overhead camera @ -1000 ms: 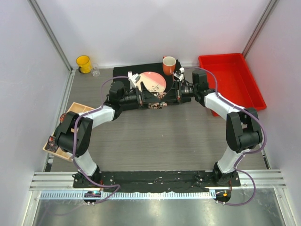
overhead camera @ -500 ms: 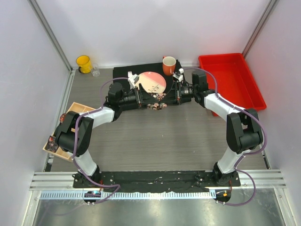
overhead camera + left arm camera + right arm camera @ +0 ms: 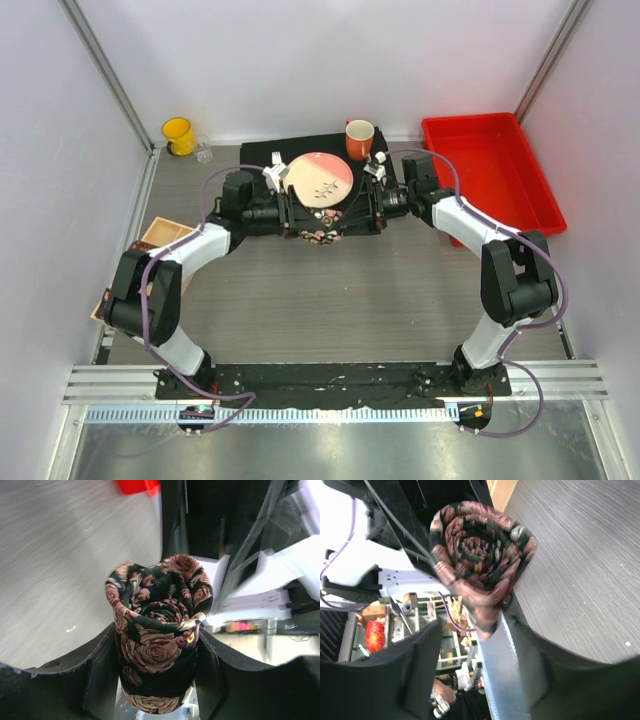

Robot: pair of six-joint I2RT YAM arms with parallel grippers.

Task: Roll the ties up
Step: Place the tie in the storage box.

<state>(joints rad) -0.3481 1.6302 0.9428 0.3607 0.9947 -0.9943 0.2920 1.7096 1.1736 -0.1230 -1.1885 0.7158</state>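
Observation:
A black tie with a pink rose print, rolled into a tight coil [image 3: 159, 640], sits squeezed between the two pads of my left gripper [image 3: 156, 652], which is shut on it. From above, the coil [image 3: 322, 235] lies just in front of the placemat, where both grippers meet. My left gripper [image 3: 303, 222] reaches it from the left. My right gripper [image 3: 352, 218] faces it from the right. In the right wrist view the coil's spiral end [image 3: 480, 555] lies beyond the fingertips, and my right gripper [image 3: 477, 630] stands open with a gap on both sides.
A pink plate [image 3: 320, 178] lies on a black placemat [image 3: 262, 152] just behind the grippers, with an orange mug [image 3: 359, 139] at its far edge. A red bin [image 3: 490, 165] stands at the back right. A yellow cup [image 3: 178, 134], a clear glass [image 3: 204, 152] and a wooden box [image 3: 160, 235] are on the left.
My left gripper has closed on the coiled tie. My right gripper has opened and let go of it. Both wrists have shifted slightly towards my base.

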